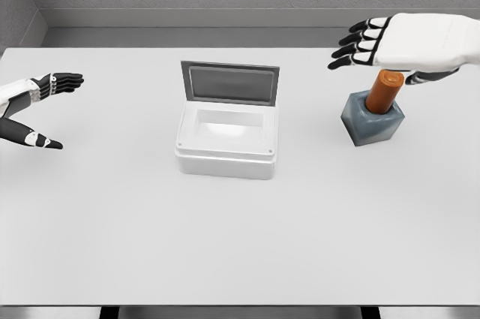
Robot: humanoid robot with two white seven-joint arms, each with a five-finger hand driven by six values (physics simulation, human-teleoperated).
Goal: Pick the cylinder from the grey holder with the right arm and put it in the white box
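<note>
An orange-brown cylinder (385, 91) stands tilted in the grey holder (373, 123) at the table's right. My right hand (379, 47) hovers just above the cylinder's top, fingers stretched out toward the left and open, holding nothing. The white box (227, 139) sits at the table's middle with its grey lid (229, 83) raised at the back; its inside shows nothing in it. My left hand (41, 109) rests at the left edge, fingers spread and open.
The white table (240, 236) spreads wide in front of the box. A grey wall runs along the table's far edge.
</note>
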